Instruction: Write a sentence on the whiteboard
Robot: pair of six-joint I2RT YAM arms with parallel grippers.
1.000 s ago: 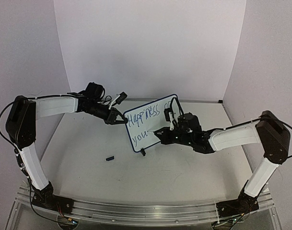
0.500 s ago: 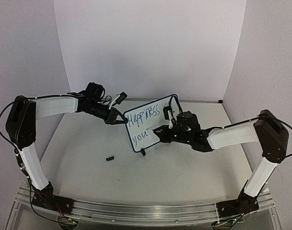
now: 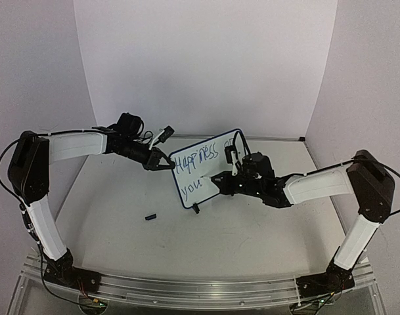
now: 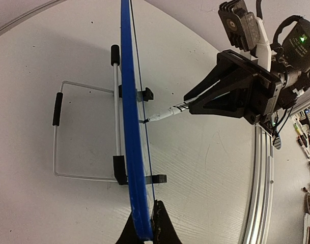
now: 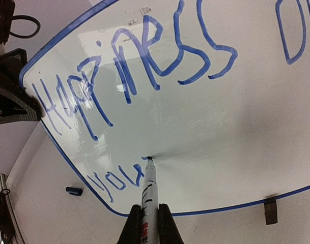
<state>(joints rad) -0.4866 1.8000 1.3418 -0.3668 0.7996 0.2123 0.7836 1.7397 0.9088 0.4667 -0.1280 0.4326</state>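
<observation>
Writing the second line is the step in hand: the sentence (image 5: 139,71) reads "Happiness" and the start of another word on top, with "you" below. The whiteboard (image 3: 201,172) stands upright in the middle of the scene, between the arms. The right gripper (image 5: 148,212) is clamped on a marker (image 5: 150,185), its tip touching the board just right of "you". The left gripper (image 3: 163,162) pinches the board's left edge. Next, I judge, comes the "r", which calls for light, even pressure while the left braces the board.
</observation>
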